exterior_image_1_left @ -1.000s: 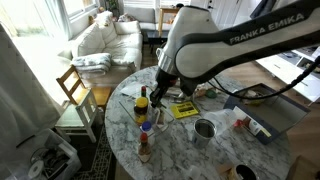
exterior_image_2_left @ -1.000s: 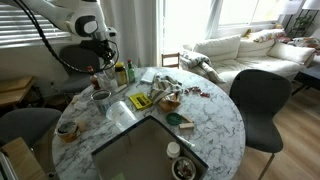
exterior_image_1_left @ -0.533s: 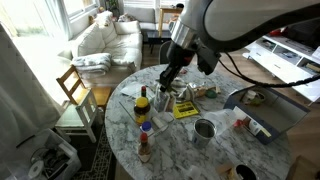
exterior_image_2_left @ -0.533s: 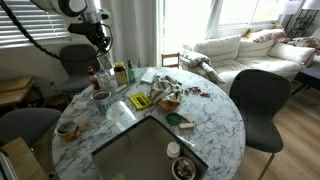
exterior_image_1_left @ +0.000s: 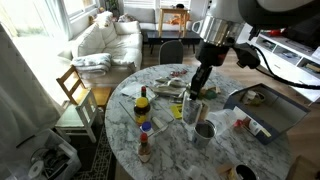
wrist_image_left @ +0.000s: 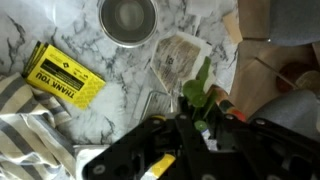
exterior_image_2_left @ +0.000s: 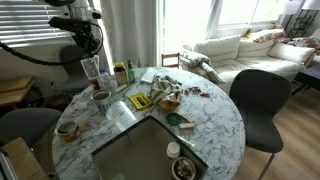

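The end effector [exterior_image_1_left: 193, 98] is seen closed about a flat, white-edged packet with something green on it; in an exterior view the packet is carried clear of the marble tabletop [exterior_image_2_left: 215, 120], hanging upright or nearly so below the fingers; in the wrist view a green patch [wrist_image_left: 197, 93] is glimpsed just beyond the fingers, its form too blurred to be named. A metal cup [exterior_image_1_left: 204, 130] is found on the tabletop just beside and below the held packet, a yellow box [wrist_image_left: 63, 72] lies near it, and a dark sauce bottle [exterior_image_1_left: 143, 105] stands well apart toward the table's edge. The container is judged light and stiff, with smooth walls that may slip under a loose pinch, and possibly fragile if it is glass; hold is best taken across its upper body, squarely, with moderate pressure, so that it is neither crushed nor tilted.
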Robot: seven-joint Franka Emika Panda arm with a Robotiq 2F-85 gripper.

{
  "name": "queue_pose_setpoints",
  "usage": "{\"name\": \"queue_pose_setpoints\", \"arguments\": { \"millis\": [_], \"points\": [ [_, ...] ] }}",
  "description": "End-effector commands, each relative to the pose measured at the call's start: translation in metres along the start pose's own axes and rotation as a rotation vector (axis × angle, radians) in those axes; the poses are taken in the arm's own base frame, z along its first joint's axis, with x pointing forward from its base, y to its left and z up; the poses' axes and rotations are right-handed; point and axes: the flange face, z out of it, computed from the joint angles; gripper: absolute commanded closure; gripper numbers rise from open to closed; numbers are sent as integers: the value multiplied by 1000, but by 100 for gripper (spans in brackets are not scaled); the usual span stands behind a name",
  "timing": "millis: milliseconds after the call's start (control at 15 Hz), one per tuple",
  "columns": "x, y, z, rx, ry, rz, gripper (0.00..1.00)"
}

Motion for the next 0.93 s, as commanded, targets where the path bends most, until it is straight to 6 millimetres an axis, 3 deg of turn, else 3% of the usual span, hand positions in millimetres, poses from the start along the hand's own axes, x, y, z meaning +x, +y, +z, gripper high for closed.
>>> {"name": "queue_pose_setpoints", "arguments": {
  "millis": [0,400,867],
  "points": [
    [-34,15,13,11,-104,34,95],
    [-49,38,50,-39,-190,91,95],
    [-44,45,54,-78,-134,97,95]
  ]
}}
